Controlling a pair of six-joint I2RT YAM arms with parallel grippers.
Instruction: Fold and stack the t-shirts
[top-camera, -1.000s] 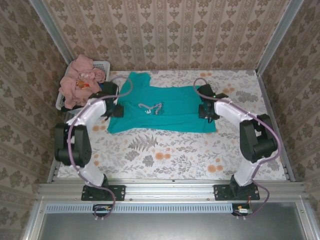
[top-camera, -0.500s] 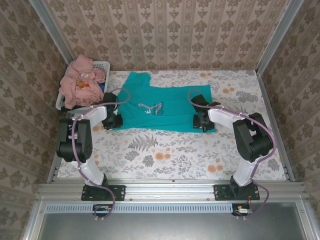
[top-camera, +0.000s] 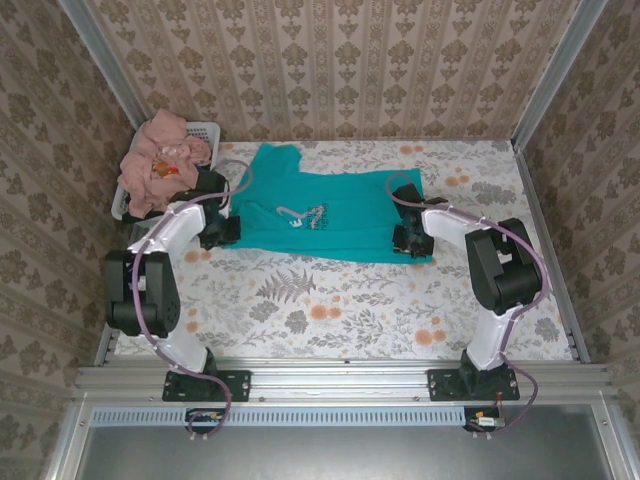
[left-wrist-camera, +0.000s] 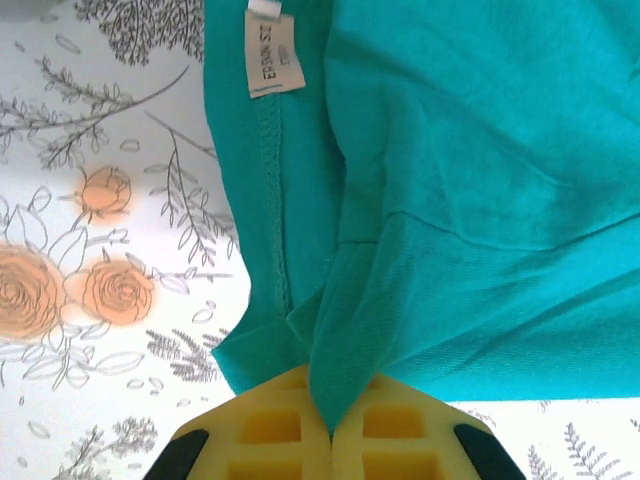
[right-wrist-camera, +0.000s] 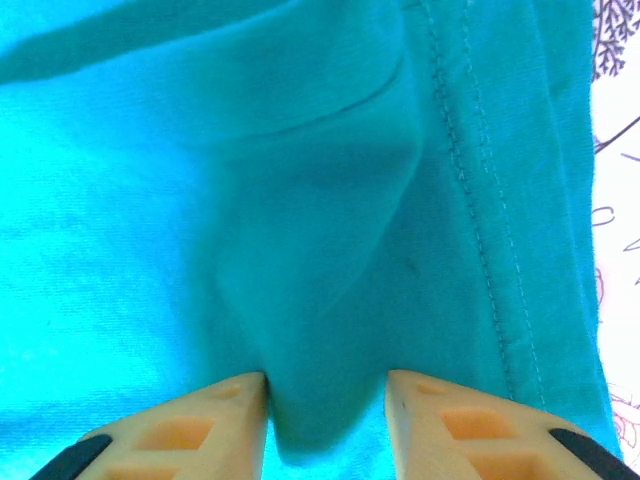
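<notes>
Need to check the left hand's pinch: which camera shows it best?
Left wrist: the left hand is shut on a fold of the teal t-shirt. Top external shows it at the shirt's left edge; right wrist shows teal cloth.
</notes>
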